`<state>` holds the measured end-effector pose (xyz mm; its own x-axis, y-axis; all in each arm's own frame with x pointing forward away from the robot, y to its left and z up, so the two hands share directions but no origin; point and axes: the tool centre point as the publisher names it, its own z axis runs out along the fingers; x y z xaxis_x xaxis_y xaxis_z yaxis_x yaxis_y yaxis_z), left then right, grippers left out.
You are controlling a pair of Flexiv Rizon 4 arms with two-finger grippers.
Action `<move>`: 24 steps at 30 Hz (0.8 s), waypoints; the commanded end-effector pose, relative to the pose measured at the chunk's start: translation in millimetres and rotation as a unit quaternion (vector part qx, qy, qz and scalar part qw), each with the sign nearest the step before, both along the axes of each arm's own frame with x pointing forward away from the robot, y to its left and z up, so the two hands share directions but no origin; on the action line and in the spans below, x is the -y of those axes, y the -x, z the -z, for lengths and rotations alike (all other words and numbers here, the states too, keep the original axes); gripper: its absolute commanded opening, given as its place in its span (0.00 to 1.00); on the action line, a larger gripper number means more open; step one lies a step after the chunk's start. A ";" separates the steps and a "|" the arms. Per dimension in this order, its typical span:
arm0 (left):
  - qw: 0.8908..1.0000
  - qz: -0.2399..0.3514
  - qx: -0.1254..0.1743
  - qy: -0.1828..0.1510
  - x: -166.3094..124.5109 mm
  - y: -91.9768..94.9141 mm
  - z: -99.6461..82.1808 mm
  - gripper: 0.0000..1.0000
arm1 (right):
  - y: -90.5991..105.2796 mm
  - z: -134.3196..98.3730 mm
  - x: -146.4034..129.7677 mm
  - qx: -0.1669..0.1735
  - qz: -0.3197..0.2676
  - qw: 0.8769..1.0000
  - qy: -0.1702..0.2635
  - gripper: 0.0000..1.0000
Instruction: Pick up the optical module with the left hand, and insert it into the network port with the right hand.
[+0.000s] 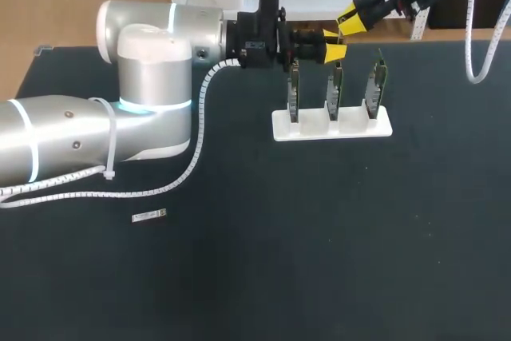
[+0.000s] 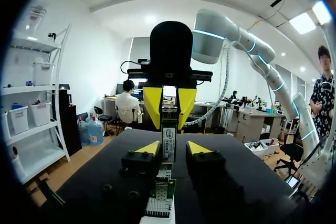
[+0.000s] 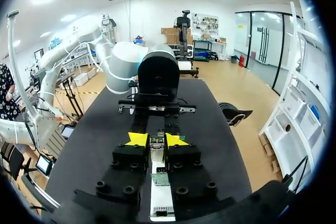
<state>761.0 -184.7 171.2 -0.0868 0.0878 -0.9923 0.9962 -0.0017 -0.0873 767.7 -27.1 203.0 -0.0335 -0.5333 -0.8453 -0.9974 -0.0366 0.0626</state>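
Hovering over three-board rack, right end effector clamping optical module, left end effector parted

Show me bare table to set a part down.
Bare: the wide near stretch in front of the white stand, right of the small silver strip. Crowded: the far edge, where the left gripper and right gripper meet above the stand.
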 end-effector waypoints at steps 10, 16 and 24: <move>1.000 0.001 0.004 0.002 -0.1 0.7 -0.2 1.00 | 0.5 0.3 -1.1 0.004 -0.002 1.000 -0.002 0.00; 0.999 0.008 0.014 -0.048 -0.3 1.4 -2.9 1.00 | -0.2 -0.5 -0.3 0.006 -0.002 1.000 -0.003 0.00; 0.995 -0.007 0.007 -0.101 -11.2 2.5 1.7 1.00 | -0.3 -1.2 0.1 0.009 -0.001 1.000 -0.002 0.00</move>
